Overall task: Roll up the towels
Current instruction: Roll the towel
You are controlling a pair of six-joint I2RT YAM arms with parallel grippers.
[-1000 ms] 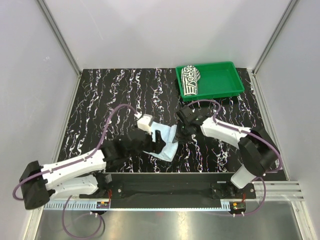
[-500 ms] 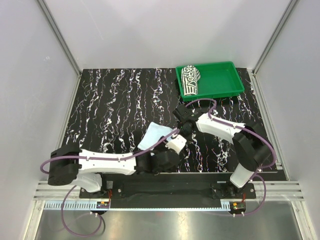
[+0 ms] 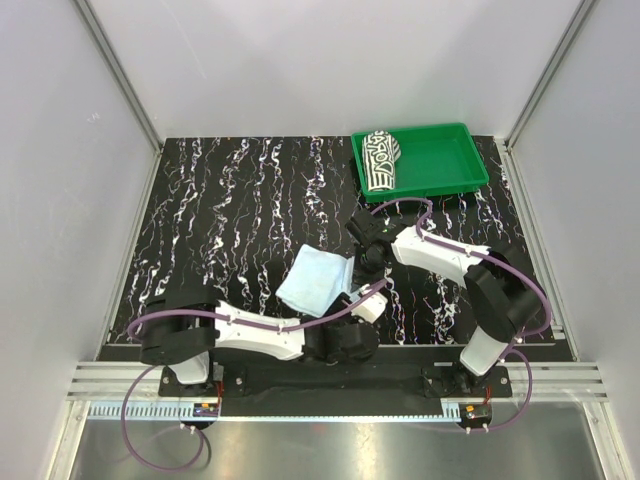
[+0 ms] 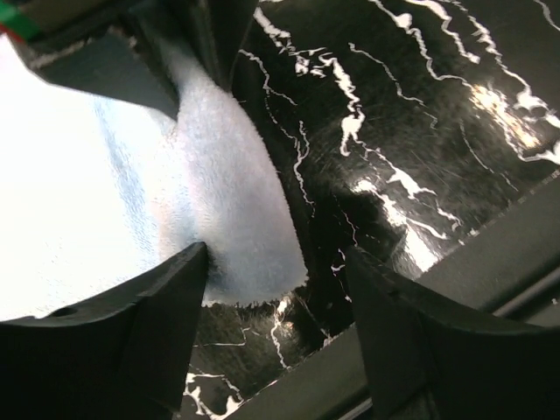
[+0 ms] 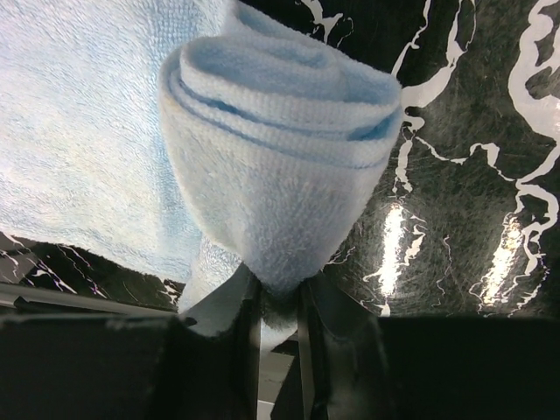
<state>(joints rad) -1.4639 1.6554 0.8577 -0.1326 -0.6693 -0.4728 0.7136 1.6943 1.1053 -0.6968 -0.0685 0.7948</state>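
— What takes up the most room?
— The table (image 3: 200, 230), black with white veins. At its far right corner sits a green tray (image 3: 445, 160).
— And the towels?
— The blue towel (image 3: 312, 282) lies near the table's middle, a little toward the near edge. Most of it is spread flat, and its right end is wound into a thick roll of several layers. The striped towel (image 3: 379, 160) is rolled up and lies in the left part of the tray, well apart from the blue one.
— Which is bigger?
— Hard to say, with one rolled and the other half open.
— What about the right gripper (image 5: 278, 297)?
— Its jaws stand narrow, pinched on the end of the blue roll. The cloth bulges out just beyond the fingers.
— And the left gripper (image 4: 276, 262)?
— It is low over the table at the blue towel's near right corner, close beside the right one. The jaws are spread wide with nothing clamped. One finger sits at the cloth's corner, the other over bare table.
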